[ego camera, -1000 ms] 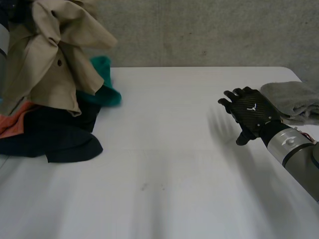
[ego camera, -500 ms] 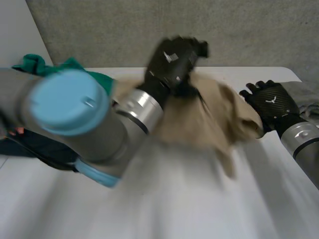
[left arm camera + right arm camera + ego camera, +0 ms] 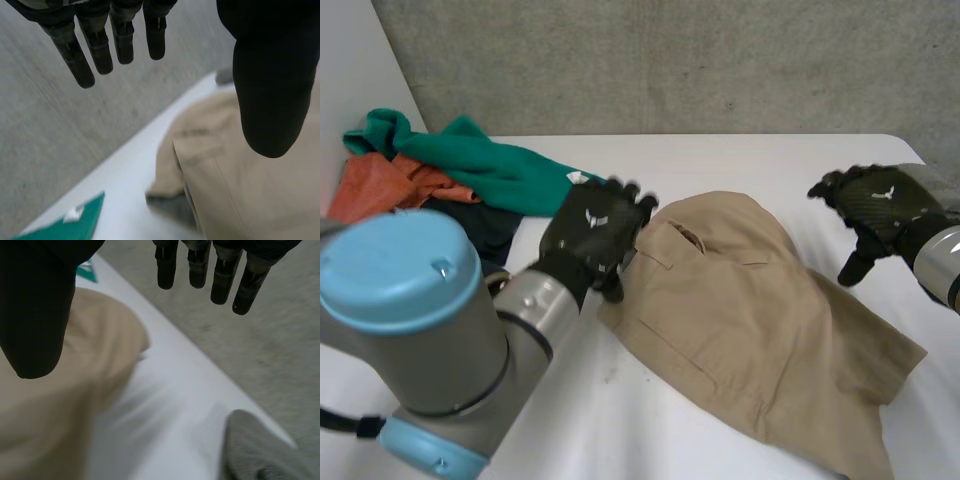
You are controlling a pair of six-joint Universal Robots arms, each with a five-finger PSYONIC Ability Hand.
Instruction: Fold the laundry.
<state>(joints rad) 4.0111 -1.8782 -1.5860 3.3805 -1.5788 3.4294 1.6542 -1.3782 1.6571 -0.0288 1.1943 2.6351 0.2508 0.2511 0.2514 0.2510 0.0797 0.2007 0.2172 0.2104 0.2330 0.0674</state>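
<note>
left hand (image 3: 595, 235) is held open, fingers straight, thumb apart, nothing gripped; it is placed at the left edge of the tan garment (image 3: 750, 320). right hand (image 3: 878, 205) is likewise open and empty, just off the garment's far right edge. the garment is spread in the middle of the table (image 3: 740, 165), long axis run from far left to near right. it lies right of the left hand, which is judged the nearer. a white tag (image 3: 582, 177) is seen on the green garment (image 3: 490, 170) at far left; no writing can be read.
</note>
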